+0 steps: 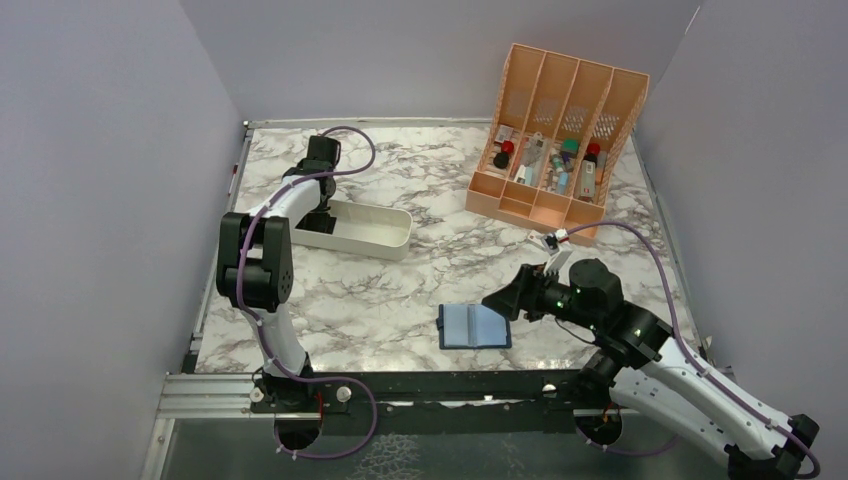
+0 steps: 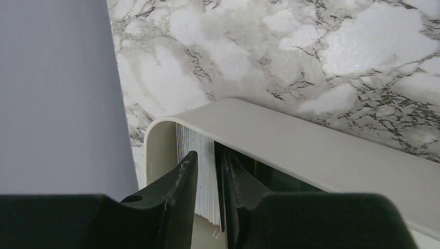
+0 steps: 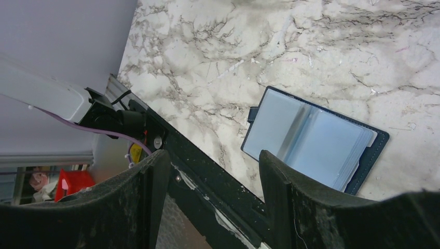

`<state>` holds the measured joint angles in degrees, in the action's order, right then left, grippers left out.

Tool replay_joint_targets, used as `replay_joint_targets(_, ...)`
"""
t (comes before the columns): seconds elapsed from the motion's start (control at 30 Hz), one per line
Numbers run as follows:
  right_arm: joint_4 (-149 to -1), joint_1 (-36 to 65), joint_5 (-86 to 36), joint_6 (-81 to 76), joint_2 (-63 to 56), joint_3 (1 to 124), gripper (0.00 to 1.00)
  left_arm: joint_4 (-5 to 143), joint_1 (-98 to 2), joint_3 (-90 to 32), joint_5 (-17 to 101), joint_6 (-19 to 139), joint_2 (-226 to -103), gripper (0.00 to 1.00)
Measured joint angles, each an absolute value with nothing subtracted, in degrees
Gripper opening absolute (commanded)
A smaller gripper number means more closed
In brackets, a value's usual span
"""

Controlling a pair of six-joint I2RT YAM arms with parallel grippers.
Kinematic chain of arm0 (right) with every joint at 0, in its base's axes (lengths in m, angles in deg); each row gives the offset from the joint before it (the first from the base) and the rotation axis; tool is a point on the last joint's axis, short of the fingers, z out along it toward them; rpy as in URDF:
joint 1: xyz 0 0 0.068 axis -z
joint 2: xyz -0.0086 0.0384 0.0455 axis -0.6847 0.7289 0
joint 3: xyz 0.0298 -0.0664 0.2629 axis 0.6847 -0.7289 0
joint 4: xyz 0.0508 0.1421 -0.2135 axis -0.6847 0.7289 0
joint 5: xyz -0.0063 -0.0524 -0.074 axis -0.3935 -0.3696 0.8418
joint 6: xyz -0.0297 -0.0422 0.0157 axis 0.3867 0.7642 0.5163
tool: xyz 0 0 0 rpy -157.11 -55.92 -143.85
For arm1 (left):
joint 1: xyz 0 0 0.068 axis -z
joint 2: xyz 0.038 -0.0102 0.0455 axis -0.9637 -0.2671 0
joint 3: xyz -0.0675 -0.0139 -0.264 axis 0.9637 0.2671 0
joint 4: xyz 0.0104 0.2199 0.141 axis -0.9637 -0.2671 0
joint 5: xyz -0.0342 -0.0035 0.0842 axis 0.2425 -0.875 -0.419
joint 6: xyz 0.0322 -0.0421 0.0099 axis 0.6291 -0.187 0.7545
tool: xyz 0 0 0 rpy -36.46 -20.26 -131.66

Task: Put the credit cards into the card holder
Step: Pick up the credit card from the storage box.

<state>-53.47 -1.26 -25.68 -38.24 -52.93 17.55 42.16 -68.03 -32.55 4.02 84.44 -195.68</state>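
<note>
**Item 1. L gripper** [image 2: 206, 155]: mine, reaching down into the L end of the white tray [image 2: 311, 150]. Fingers are nearly together. Can't tell if they're pinching a card or only straddling the stack.

**Item 2. Credit cards** [image 2: 205, 176]: a stack standing on edge inside the tray's L end, pale edges showing. Part of the stack sits between my L fingers. Colours not readable.

**Item 3. R gripper** [image 3: 212, 161]: mine, spread wide, nothing btwn the fingers. It's above the table [image 1: 400, 290], just beside the card holder's R side.

**Item 4. Card holder** [image 1: 474, 326]: navy, lying flat and open on the marble near the front edge, approx. centre. Pale pockets face up, w/ the snap tab sticking out at one side. Well apart from the tray.

**Item 5. Orange organizer** [image 1: 555, 130]: back R corner, slots holding assorted small items.
</note>
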Motion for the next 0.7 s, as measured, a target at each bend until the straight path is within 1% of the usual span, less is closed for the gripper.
replay_joint_targets(0.53,-53.45,-1.26,-25.7,-38.24,-53.45,17.55,0.68,42.16,-67.9,-32.55,3.52,84.75,-195.68,0.25)
replay_joint_targets(0.7,-53.43,-1.26,-25.7,-38.24,-53.5,17.55,0.68,42.16,-67.88,-32.55,3.43,84.73,-195.7,0.22)
